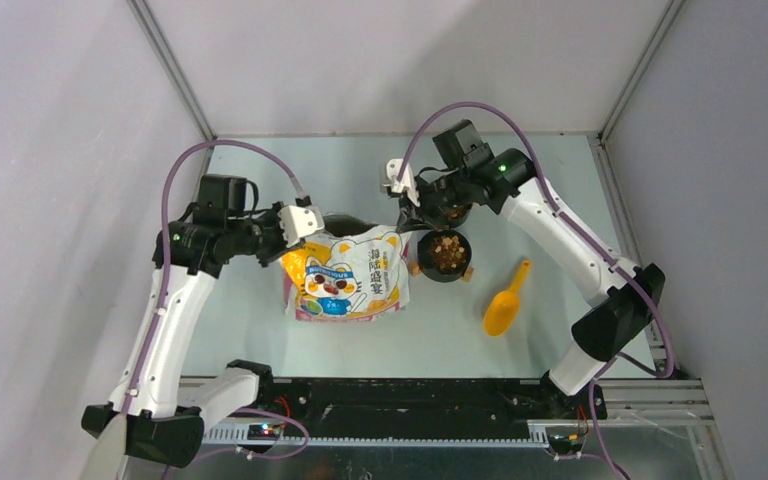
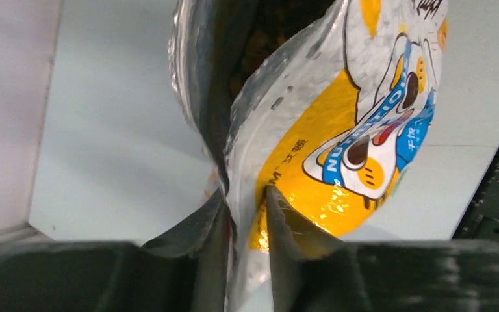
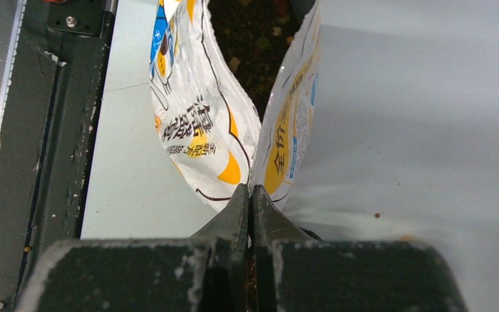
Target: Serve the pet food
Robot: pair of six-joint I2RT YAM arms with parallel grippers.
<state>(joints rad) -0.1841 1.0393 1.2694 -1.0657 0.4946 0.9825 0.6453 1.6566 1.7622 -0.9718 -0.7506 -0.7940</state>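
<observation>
Notes pet food heaped in a black bowl just right of centre in the overhead view. Finds more of it inside the bag, dark in the open mouth at the top of both wrist views. Notes one stray crumb on the table, seen at right in the right wrist view.

Records the left gripper pinched on the bag's upper left corner, fingers close together with only the film between them. Records the right gripper likewise clamped hard on the upper right seam, no gap visible.

Places the bag at frame centre, printed face toward the overhead camera, mouth spread between the two grips, just left of the bowl; contact with the rim not discernible. Locates a yellow scoop lying unheld to the lower right of the bowl, apart from it.

Judges the serving largely done: bowl full, no pouring under way. Judges what is left as settling the bag, releasing both corners and drawing the arms clear. Cannot tell whether more food is meant for the bowl
</observation>
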